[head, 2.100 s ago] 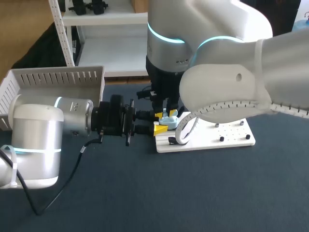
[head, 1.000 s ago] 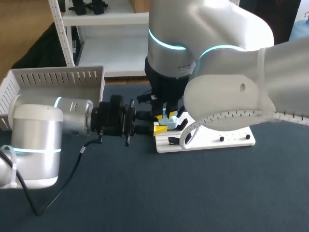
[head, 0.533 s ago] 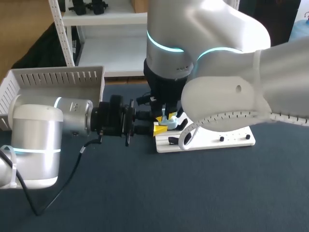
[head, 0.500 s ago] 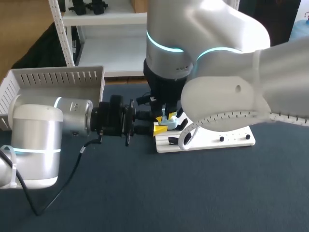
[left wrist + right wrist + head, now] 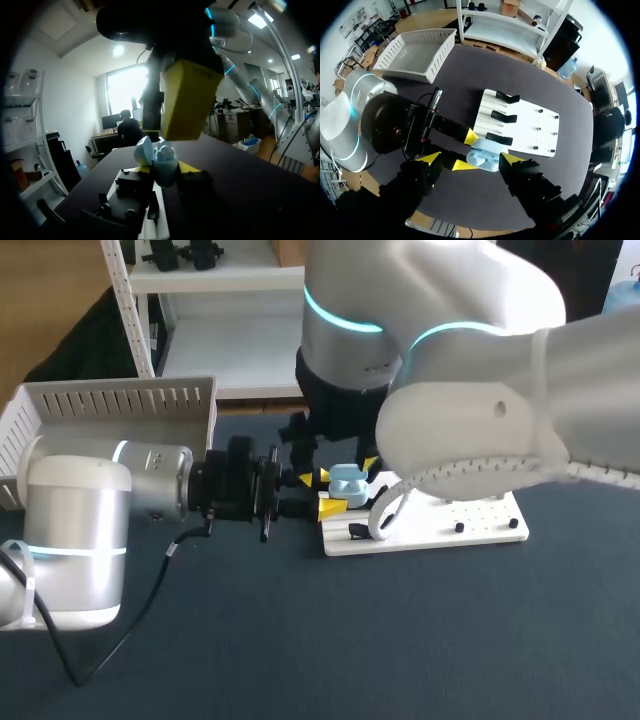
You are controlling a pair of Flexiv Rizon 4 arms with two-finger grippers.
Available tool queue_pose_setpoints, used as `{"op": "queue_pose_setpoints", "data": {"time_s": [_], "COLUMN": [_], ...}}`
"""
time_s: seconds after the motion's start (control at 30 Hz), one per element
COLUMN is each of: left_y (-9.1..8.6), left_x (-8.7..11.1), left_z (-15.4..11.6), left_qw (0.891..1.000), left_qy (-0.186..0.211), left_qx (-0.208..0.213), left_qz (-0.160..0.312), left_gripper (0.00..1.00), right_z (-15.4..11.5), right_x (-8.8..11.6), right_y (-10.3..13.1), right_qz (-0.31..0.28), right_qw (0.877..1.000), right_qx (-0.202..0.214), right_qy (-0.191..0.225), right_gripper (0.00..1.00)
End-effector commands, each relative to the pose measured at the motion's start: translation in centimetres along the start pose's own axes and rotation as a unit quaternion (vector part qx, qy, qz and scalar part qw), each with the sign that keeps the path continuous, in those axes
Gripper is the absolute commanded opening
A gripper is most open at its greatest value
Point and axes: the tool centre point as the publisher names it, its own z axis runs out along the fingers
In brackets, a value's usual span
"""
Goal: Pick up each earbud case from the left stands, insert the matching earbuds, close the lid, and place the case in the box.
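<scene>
A light blue earbud case [image 5: 348, 483] hangs over the left end of the white stand board [image 5: 470, 525]. My left gripper [image 5: 333, 495] comes in from the left and is shut on it, one yellow tip on each side. In the left wrist view the case [image 5: 162, 157] sits between those tips, and its lid seems tilted up. My right gripper [image 5: 338, 468] hovers just above the case, open. In the right wrist view its tips stand wide on either side of the case [image 5: 487, 150] without touching it.
Black stands [image 5: 501, 116] line the left part of the board [image 5: 535, 127], with small pegs on its right part. A white slatted basket [image 5: 120, 400] stands at the back left. The dark table in front of the arms is bare.
My right gripper, earlier closed down on the top of the case, has opened wide. The left arm and the case have stayed put.
</scene>
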Motion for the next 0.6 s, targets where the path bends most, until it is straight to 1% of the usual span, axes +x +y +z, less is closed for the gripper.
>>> {"op": "queue_pose_setpoints", "data": {"time_s": [0.03,0.1,0.17,0.33,0.43,0.6], "left_y": [0.0,0.0,0.0,0.0,0.0,0.0], "left_x": [0.0,0.0,0.0,0.0,0.0,0.0], "left_z": [0.1,0.1,0.1,0.1,0.1,0.1], "left_qw": [1.000,1.000,1.000,1.000,1.000,1.000], "left_qy": [0.000,0.000,0.000,0.000,0.000,0.000], "left_qx": [-0.001,-0.001,-0.001,-0.001,-0.001,-0.001], "left_qz": [0.000,0.000,0.000,0.000,0.000,0.000], "left_gripper": [0.00,0.00,0.00,0.00,0.00,0.00], "right_z": [-0.9,-0.8,-0.3,0.9,1.6,2.3], "right_x": [-0.1,-0.8,-1.3,-2.4,-2.5,-2.3], "right_y": [-2.2,-3.3,-4.5,-6.6,-7.0,-7.1], "right_qz": [0.023,0.043,0.061,0.096,0.104,0.106], "right_qw": [1.000,0.999,0.998,0.995,0.994,0.994], "right_qx": [0.000,0.003,0.007,-0.001,0.002,0.002], "right_qy": [-0.007,0.000,0.003,0.010,0.016,0.020], "right_gripper": [0.92,1.00,1.00,1.00,1.00,1.00]}}
